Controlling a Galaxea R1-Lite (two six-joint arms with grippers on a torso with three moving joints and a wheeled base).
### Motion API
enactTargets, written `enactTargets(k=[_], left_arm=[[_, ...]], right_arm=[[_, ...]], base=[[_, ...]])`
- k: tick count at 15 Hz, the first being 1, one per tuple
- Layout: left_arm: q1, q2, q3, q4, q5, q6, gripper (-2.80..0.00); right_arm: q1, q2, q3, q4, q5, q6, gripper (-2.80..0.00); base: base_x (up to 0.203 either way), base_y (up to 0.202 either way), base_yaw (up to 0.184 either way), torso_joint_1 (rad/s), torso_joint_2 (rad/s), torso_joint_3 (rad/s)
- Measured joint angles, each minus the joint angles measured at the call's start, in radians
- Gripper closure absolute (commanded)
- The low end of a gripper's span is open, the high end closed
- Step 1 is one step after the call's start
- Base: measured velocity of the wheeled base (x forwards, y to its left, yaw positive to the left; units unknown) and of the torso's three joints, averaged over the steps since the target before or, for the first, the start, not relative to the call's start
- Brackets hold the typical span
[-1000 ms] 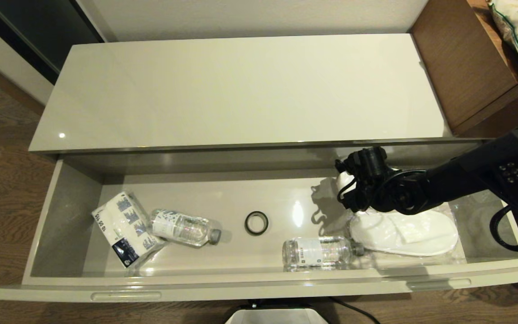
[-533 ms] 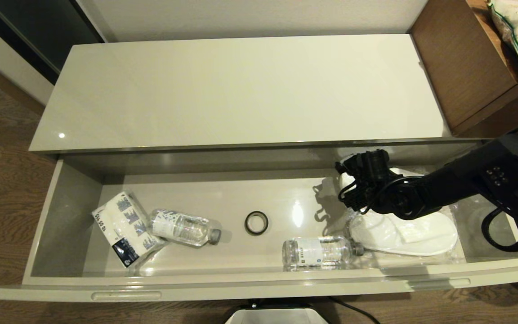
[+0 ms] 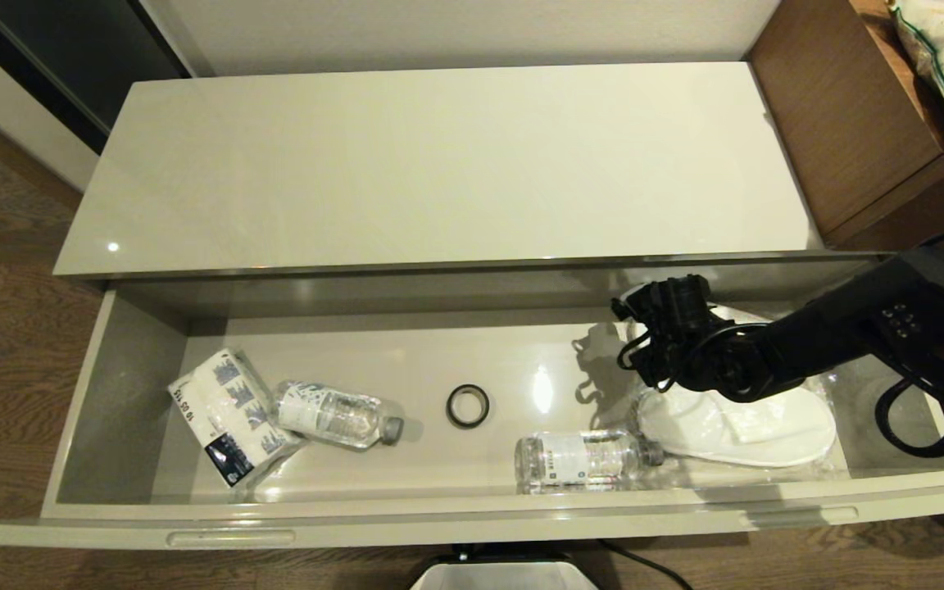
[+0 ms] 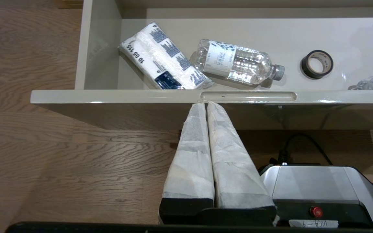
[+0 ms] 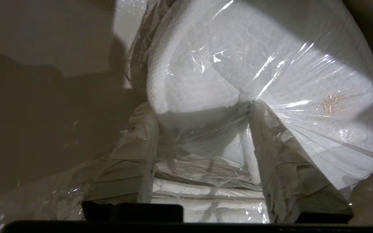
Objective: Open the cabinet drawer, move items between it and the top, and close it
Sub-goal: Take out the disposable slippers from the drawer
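Note:
The cabinet drawer (image 3: 439, 524) stands pulled out below the cream-white top (image 3: 439, 164), which carries nothing. Two bagged white slippers lie at the drawer's right end. The near slipper (image 3: 751, 426) rests flat on the drawer floor. My right gripper (image 3: 660, 328) reaches in from the right and is shut on the far slipper (image 5: 238, 58). Its taped fingers (image 5: 131, 155) straddle that slipper's end with the plastic pulled taut, and the end is raised toward the drawer's back wall. Outside the drawer, my left gripper (image 4: 203, 105) is shut on nothing, just under the front panel's left slot (image 4: 248, 96).
In the drawer lie a blue-printed tissue pack (image 3: 226, 414), two clear water bottles (image 3: 333, 416) (image 3: 583, 460) and a black tape roll (image 3: 467, 406). A brown wood desk (image 3: 849, 123) borders the top on the right. The robot base (image 4: 316, 184) stands before the drawer.
My right gripper rose a little and shifted toward the drawer's back wall, lifting the far slipper's end with it. The near slipper, bottles and left arm stayed put.

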Motion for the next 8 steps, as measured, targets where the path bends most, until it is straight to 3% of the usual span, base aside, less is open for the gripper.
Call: enactTargets(k=[8], left_arm=[[0.000, 0.000, 0.000, 0.000, 0.000, 0.000, 0.00]], right_arm=[[0.000, -0.123, -0.017, 0.170, -0.016, 0.034, 0.00]], base=[[0.000, 0.000, 0.000, 0.000, 0.00, 0.000]])
